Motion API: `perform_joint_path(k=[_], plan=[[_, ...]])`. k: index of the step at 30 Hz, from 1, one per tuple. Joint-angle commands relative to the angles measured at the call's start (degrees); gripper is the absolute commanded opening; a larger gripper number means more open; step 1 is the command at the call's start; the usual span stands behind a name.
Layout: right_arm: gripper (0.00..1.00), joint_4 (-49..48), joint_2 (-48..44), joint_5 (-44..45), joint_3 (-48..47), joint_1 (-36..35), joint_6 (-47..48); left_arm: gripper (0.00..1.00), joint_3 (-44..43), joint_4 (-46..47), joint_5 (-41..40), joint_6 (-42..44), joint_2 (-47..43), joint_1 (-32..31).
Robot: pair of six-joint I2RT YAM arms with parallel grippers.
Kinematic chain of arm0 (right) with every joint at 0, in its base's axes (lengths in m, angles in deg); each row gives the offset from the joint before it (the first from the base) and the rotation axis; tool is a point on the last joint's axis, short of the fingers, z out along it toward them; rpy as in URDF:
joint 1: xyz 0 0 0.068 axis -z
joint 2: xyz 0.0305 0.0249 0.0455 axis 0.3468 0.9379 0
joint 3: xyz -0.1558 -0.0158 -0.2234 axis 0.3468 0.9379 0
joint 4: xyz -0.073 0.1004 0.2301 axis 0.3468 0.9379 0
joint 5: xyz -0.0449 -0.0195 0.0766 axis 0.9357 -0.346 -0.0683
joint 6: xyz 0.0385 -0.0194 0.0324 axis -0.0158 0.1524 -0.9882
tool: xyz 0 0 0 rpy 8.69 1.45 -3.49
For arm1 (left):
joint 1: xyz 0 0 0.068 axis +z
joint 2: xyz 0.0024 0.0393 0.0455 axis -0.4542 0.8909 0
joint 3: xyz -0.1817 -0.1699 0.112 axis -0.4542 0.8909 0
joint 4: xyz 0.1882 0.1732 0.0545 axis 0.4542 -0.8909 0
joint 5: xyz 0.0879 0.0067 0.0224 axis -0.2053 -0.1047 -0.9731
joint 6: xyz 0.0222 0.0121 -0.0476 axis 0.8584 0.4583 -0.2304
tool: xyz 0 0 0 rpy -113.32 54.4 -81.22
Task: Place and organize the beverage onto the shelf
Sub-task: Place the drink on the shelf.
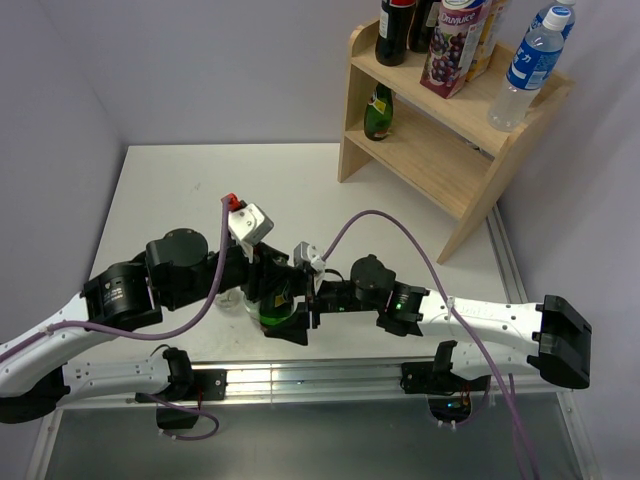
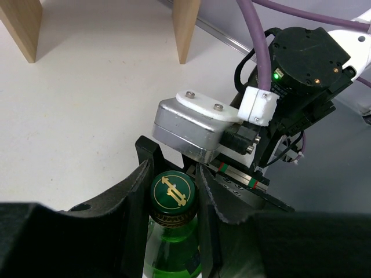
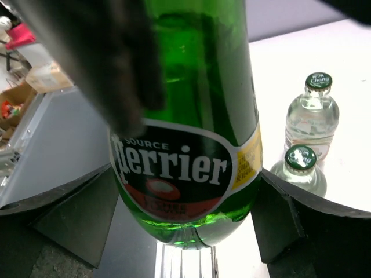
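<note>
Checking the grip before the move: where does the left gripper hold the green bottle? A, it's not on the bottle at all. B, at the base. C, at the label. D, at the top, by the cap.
D: in the left wrist view, the left gripper has its fingers closed on either side of the green bottle, right at the cap.
</note>
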Motion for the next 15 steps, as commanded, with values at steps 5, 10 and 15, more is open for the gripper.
perform_joint_path(k=[5, 10, 15], plan=[[0.91, -10.1, -1.9, -0.8, -3.9, -0.8, -1.2, 0.00, -2.3, 8.0, -0.7, -1.1, -0.8, 0.2], [0.81, -9.0, -2.0, -1.4, -4.9, -0.8, -1.1, 0.00, -2.3, 8.7, 0.3, -1.2, -1.0, 0.2], [0.91, -9.6, -3.5, 2.1, -4.2, -0.8, -2.0, 0.00, -1.2, 10.2, 1.0, -1.7, -2.2, 0.2]])
